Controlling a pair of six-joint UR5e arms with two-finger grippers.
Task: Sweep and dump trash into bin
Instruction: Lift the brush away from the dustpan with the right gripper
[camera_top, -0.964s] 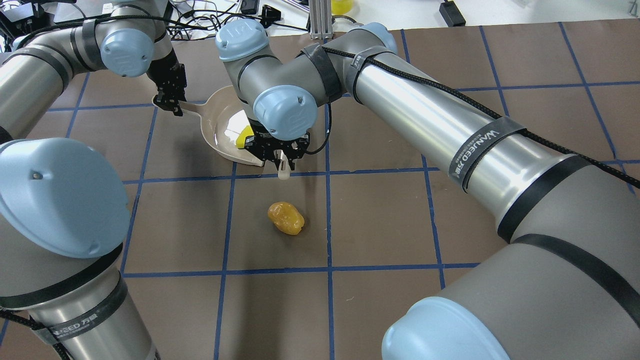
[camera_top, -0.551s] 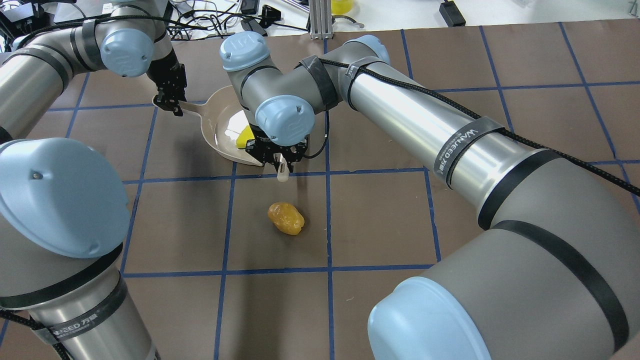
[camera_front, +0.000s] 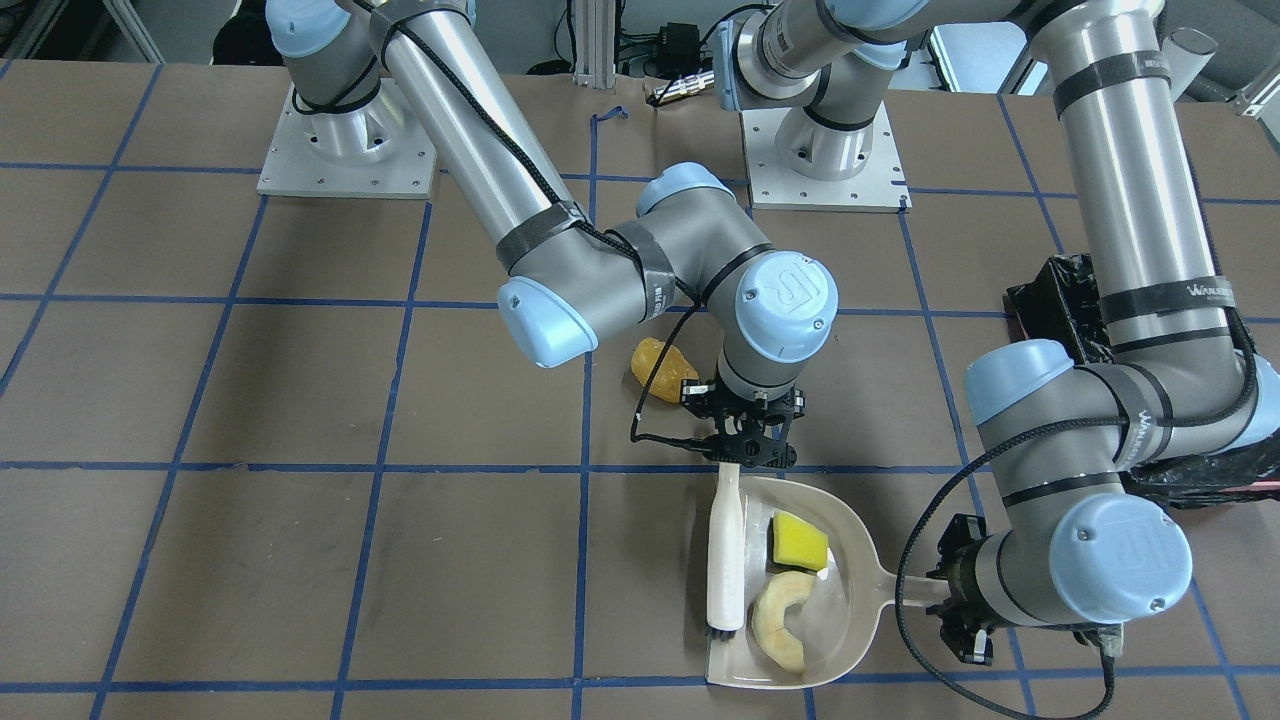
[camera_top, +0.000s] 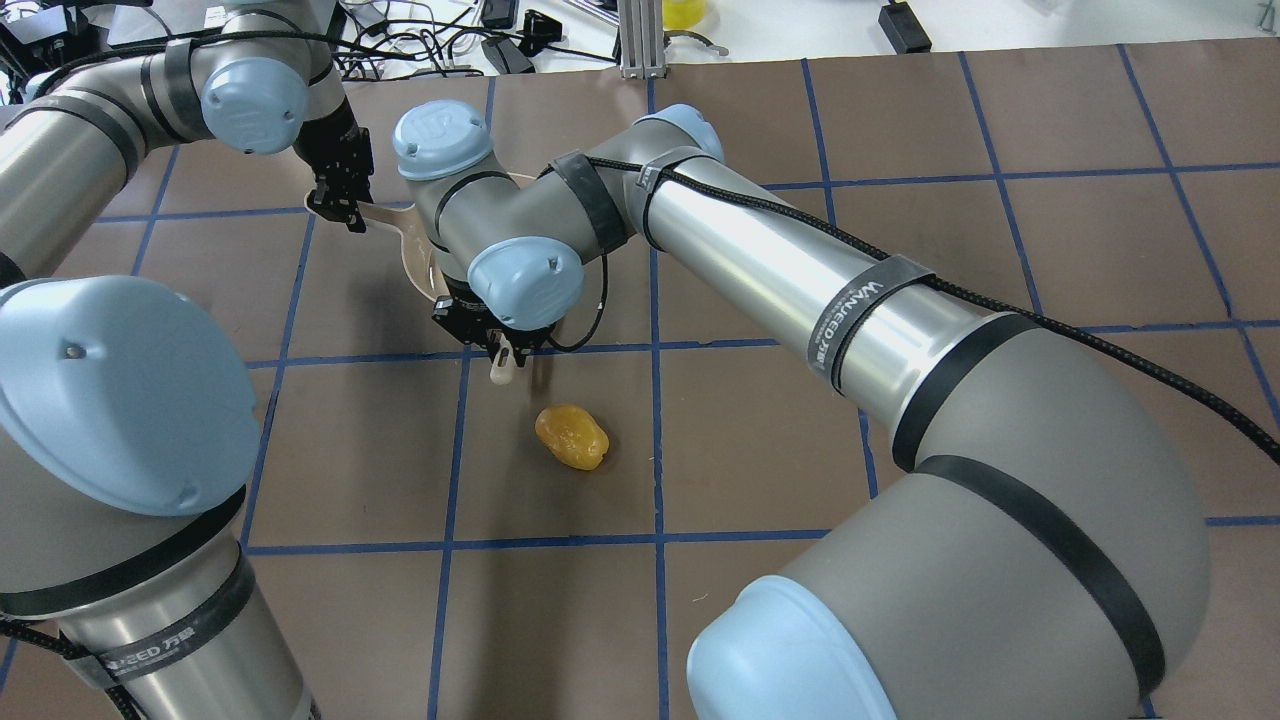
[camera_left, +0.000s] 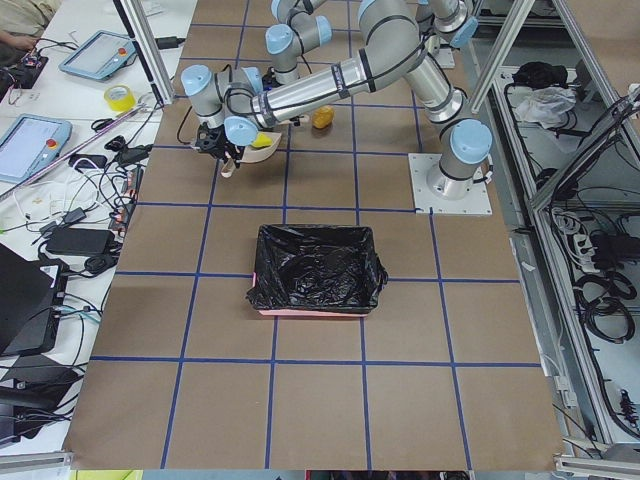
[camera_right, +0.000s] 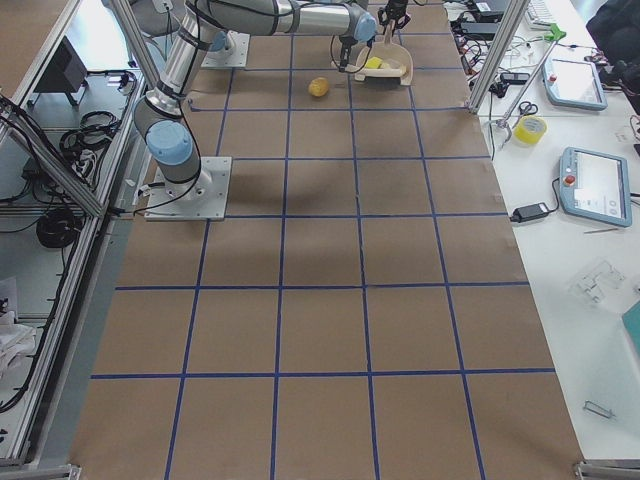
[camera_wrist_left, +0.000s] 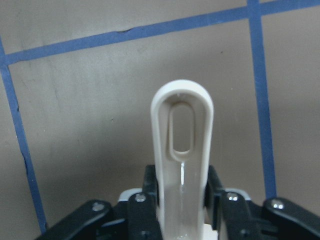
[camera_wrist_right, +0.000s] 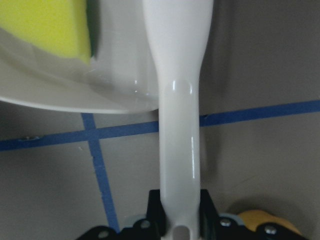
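Observation:
The golden-brown lump of trash (camera_top: 571, 436) lies on the table, apart from the beige dustpan (camera_front: 850, 560). In the pan rest the yellow sponge piece (camera_front: 799, 540) and the pale crescent (camera_front: 780, 620). My right gripper (camera_front: 745, 445) is shut on a white brush (camera_front: 725, 560), which lies along the pan's open edge with its bristles at the far end. My left gripper (camera_front: 965, 610) is shut on the dustpan's handle (camera_wrist_left: 182, 150). The black-lined bin (camera_left: 318, 268) stands well off to my left, behind the left arm.
The brown table is marked with a grid of blue tape. Cables, tablets and a tape roll (camera_left: 119, 98) lie on the white bench beyond the table's far edge. My right arm's forearm (camera_top: 760, 260) stretches across the middle of the table.
My right gripper has carried the brush leftward in the overhead view and now covers the pan and the sponge. The lump, the left gripper and the dustpan have stayed put.

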